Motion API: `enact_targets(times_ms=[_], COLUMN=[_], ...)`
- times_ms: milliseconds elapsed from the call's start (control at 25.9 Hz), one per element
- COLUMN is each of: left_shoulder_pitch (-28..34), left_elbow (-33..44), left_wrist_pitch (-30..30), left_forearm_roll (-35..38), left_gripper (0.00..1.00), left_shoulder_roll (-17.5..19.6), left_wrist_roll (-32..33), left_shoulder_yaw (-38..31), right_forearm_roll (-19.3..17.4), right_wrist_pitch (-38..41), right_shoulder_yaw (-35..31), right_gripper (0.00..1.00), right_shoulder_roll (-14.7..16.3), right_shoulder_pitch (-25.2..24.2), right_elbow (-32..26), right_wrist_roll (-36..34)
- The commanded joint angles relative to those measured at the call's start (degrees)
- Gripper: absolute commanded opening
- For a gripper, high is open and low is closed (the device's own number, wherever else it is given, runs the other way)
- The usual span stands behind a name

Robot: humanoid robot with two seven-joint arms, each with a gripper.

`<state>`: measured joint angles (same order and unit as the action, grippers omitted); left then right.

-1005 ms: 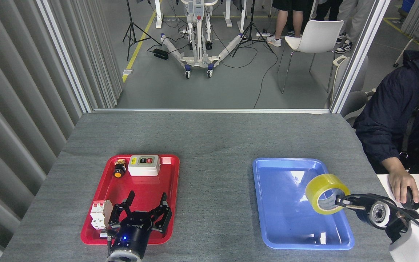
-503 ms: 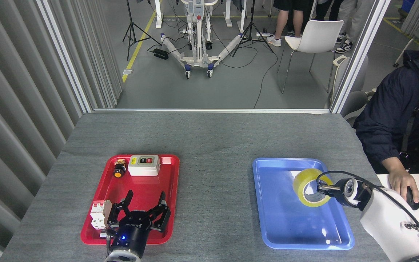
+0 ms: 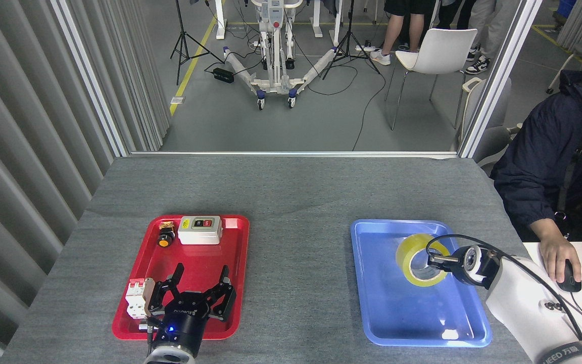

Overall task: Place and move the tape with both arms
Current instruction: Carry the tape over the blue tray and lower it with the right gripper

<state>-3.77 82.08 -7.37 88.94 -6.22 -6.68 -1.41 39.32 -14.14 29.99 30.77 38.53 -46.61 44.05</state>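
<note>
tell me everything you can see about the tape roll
The tape is a wide roll of translucent yellow film on a pale core, glossy like plastic. It is tilted on edge with its hole facing the right gripper, whose fingers reach into the hole and hold it over the blue tray.

right arm casing: "NEED", partly cut off | left gripper: white lettering, unreadable
</note>
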Motion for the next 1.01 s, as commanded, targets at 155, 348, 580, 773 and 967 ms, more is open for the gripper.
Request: enact_targets(times_ms=[155, 348, 580, 773, 967], left_shoulder_pitch=[-0.1, 0.0, 0.0, 0.1, 0.1], left_elbow=[-0.1, 0.1, 0.1, 0.1, 0.0], left_wrist_pitch=[-0.2, -0.3, -0.3, -0.3, -0.3], left_forearm_roll=[0.0, 0.0, 0.0, 0.0, 0.0], left_gripper=[1.00, 1.00, 1.00, 1.00, 1.00], left_shoulder_roll=[0.0, 0.1, 0.2, 0.1, 0.1], left_wrist_roll=[0.0, 0.0, 0.0, -0.1, 0.0], left_shoulder_yaw=[0.0, 0.1, 0.0, 0.0, 0.1], right_forearm_roll=[0.3, 0.3, 0.3, 0.2, 0.1], right_wrist_pitch=[-0.3, -0.4, -0.4, -0.4, -0.3], right_shoulder_yaw=[0.1, -0.1, -0.4, -0.9, -1.0], right_gripper=[0.31, 0.41, 0.42, 0.40, 0.42], right_shoulder_roll=[-0.2, -1.3, -1.4, -1.5, -2.6], right_shoulder_pitch=[-0.2, -0.2, 0.1, 0.3, 0.6], right_elbow=[0.1, 0.1, 0.1, 0.0, -0.2], right_wrist_roll=[-0.3, -0.4, -0.9, -1.1, -2.0])
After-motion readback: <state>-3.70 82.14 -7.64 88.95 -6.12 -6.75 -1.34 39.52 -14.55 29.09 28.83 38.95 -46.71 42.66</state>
